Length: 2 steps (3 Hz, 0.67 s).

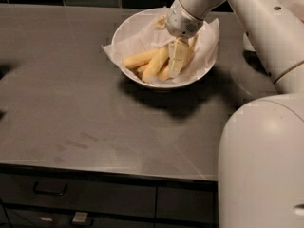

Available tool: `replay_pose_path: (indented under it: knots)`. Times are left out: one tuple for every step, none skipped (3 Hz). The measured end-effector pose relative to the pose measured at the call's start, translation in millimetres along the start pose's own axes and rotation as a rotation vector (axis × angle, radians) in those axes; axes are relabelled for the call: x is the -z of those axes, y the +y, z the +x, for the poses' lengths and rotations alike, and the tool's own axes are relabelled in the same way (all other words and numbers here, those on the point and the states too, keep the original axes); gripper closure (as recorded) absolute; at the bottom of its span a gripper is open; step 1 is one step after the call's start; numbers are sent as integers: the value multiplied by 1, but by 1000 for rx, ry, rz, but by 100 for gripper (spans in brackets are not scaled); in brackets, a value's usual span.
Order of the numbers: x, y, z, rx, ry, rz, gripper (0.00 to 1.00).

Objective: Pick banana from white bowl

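The gripper (179,56) is seen down inside the white bowl (124,30), at the end of the arm (256,27) that reaches in from the right side. It is placed on the right part of the banana (154,64) pile. Its pale colour is mixed with the yellow of the fruit, so it cannot be told whether the gripper is spread, pressed together or pinching a piece. The banana is found inside the bowl as several pale yellow pieces lying side by side on a crinkled paper liner (209,39), which sticks out past the rim. The bowl stands on the grey counter (71,118), near its back edge.

The step in hand is judged to be the grasp itself, with the lift not yet made. For this step to be done well, one single piece should be taken, across its narrow side and near its middle, so that it does not swing or slip out. Soft fruit is probably crushed easily, therefore only a gentle closing force is advised. The paper should be kept out of the grasp; if it is caught together with the fruit, the liner and the other pieces may be dragged out. The lift is best made straight upward and slowly, until the rim is cleared, and the bowl should not be pushed sideways.
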<state>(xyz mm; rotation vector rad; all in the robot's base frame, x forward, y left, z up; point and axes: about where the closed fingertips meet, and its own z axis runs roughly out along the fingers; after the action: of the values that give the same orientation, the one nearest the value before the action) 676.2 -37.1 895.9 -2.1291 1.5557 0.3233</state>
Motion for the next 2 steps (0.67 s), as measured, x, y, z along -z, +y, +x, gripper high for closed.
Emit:
replay_pose_path:
  knots:
    - [-5, 1, 1, 0, -7, -11, 0]
    - [-9, 3, 4, -8, -15, -18, 0]
